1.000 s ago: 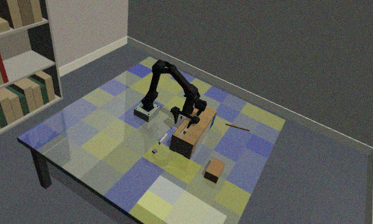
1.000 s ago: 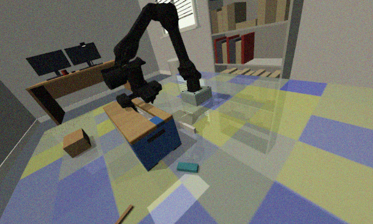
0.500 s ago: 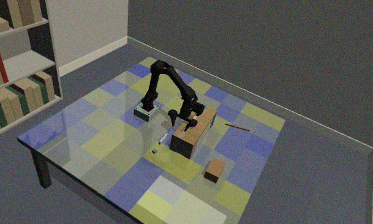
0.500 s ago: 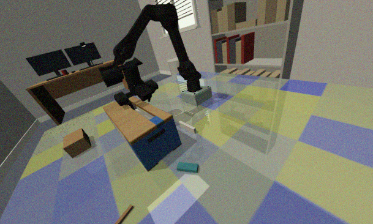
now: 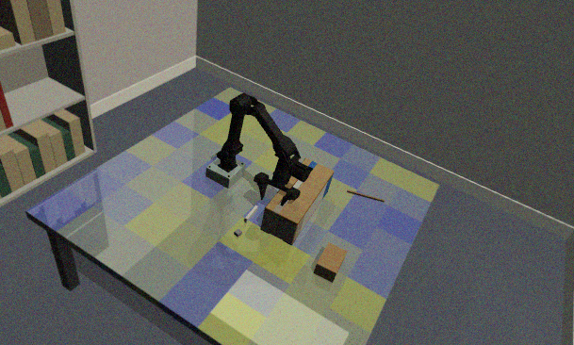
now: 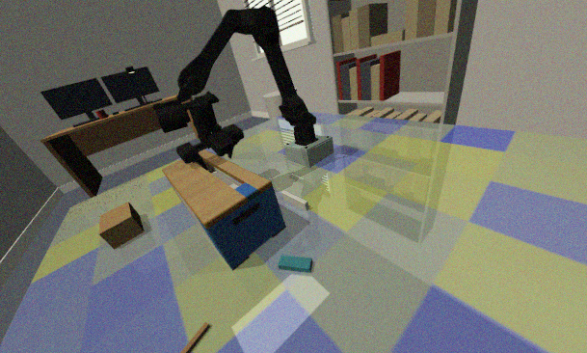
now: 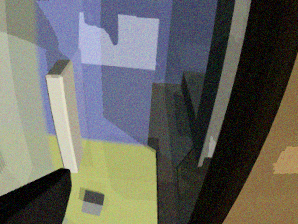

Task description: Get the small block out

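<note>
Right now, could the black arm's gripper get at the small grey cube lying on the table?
Probably yes: the small grey cube lies uncovered beside the wooden-topped box, and the gripper is open and empty.

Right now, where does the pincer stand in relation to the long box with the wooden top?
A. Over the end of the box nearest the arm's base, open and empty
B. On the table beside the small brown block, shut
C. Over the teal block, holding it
A: in the exterior view the pincer sits open and empty above the far end of the box, toward the arm's base.
</note>
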